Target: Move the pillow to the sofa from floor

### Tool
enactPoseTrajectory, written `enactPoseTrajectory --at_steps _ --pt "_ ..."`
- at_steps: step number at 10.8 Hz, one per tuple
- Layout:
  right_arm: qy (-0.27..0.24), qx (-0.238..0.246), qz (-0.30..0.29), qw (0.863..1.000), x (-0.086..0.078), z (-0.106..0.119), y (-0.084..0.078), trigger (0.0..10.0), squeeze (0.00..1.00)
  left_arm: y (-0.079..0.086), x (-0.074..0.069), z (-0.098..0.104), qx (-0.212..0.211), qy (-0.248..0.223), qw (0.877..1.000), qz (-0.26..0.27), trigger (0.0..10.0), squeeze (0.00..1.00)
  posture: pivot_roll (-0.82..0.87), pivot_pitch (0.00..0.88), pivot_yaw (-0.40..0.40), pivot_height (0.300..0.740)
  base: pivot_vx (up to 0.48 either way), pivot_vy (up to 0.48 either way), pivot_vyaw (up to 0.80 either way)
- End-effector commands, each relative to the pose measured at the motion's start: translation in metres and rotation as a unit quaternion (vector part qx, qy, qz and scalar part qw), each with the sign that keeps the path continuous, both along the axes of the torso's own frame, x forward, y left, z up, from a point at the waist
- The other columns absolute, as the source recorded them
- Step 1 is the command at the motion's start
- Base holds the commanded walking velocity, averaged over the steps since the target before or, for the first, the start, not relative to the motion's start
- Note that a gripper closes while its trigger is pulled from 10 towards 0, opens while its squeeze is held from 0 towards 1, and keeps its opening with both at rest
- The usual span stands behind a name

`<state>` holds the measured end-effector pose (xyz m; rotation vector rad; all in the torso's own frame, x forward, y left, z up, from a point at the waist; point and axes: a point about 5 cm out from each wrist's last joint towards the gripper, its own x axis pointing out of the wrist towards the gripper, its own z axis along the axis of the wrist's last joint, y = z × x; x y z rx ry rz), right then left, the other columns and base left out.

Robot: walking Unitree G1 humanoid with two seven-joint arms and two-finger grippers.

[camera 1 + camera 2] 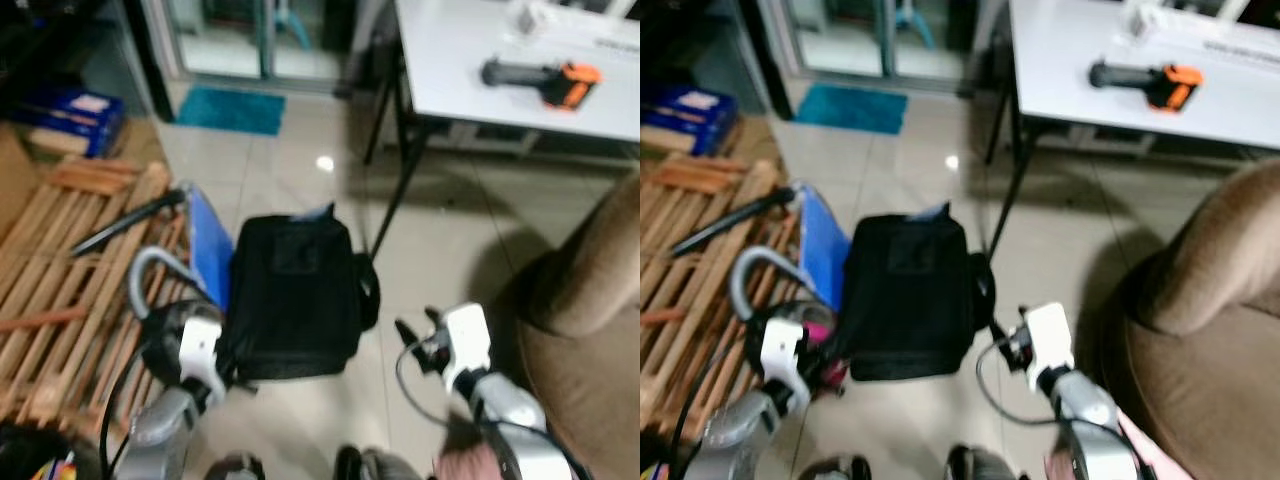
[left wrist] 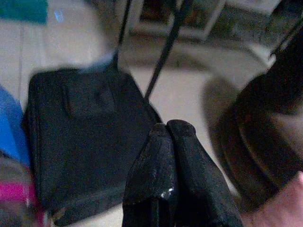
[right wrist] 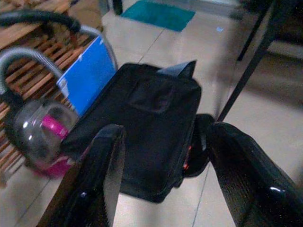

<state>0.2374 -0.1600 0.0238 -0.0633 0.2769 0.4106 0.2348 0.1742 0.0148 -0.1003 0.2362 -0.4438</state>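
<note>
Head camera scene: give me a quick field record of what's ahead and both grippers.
floor item: black rectangular fabric bag lying flat on the tiled floor
pillow: cannot tell which item it is
sofa: brown upholstered sofa, to the robot's right
table: white table ahead, holding a grey and orange tool
left gripper: shut, above the bag
right gripper: open, facing the bag
</note>
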Motion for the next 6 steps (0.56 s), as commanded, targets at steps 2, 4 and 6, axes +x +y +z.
enactPoseTrajectory --at_steps 2,4,6 --pt "0.0 -0.002 0.015 1.0 -0.003 -0.002 0.003 10.0 0.0 -0.03 -0.005 0.017 -0.012 -0.042 0.999 -0.029 10.0 0.0 -0.1 0.134 -0.091 0.74 0.0 0.0 0.0" --pt "-0.001 -0.003 0.014 1.0 -0.003 -0.003 0.002 10.0 0.0 -0.051 -0.022 0.028 -0.008 -0.075 0.995 -0.064 10.0 0.0 -0.1 0.126 -0.094 0.74 0.0 0.0 0.0" --pt "0.002 0.009 0.008 1.0 -0.001 -0.004 0.009 10.0 0.0 -0.049 -0.044 0.016 0.018 -0.074 0.994 -0.081 10.0 0.0 -0.1 0.128 -0.091 0.74 0.0 0.0 0.0"
